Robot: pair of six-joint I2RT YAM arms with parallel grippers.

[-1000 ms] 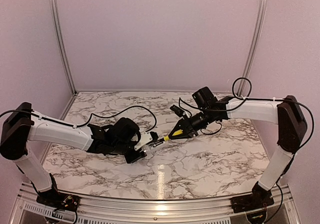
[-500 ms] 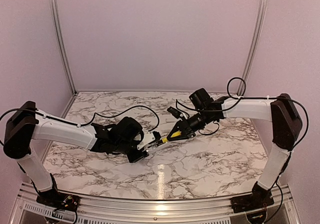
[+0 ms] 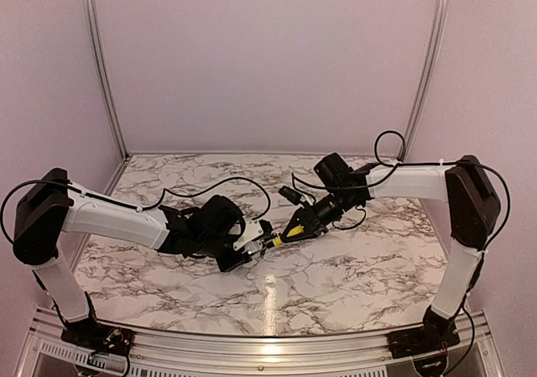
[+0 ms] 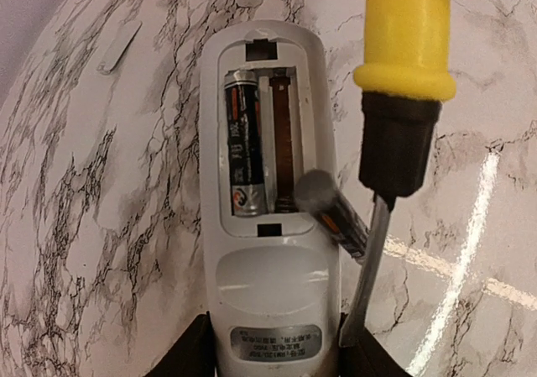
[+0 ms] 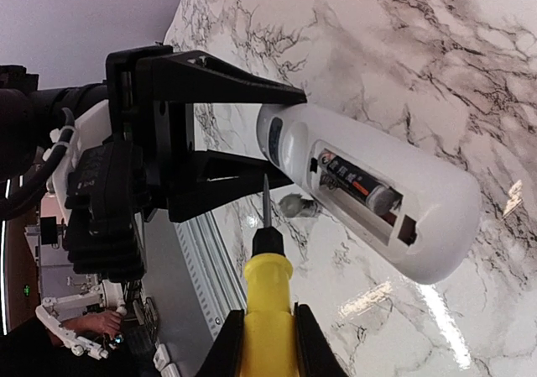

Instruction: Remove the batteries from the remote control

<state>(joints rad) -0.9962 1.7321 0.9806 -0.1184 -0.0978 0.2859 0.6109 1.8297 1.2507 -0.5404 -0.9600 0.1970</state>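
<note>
My left gripper (image 4: 273, 349) is shut on the lower end of the white remote control (image 4: 268, 259), with the open battery compartment facing up. One dark battery (image 4: 245, 154) lies seated in the left slot. A second battery (image 4: 336, 216) is out of its slot and is falling past the remote's right rim. My right gripper (image 5: 267, 343) is shut on the yellow-handled screwdriver (image 5: 268, 280), whose metal tip sits beside the remote (image 5: 377, 192). In the top view the left gripper (image 3: 243, 247) and the right gripper (image 3: 306, 217) meet at the table's middle.
A small white strip, probably the battery cover (image 4: 117, 48), lies on the marble table (image 3: 352, 285) beyond the remote. Purple walls close the back and sides. A metal rail (image 3: 252, 356) runs along the near edge.
My right gripper has moved down a little with the screwdriver, keeping its tip by the remote. My left gripper has shifted slightly right, still holding the remote.
</note>
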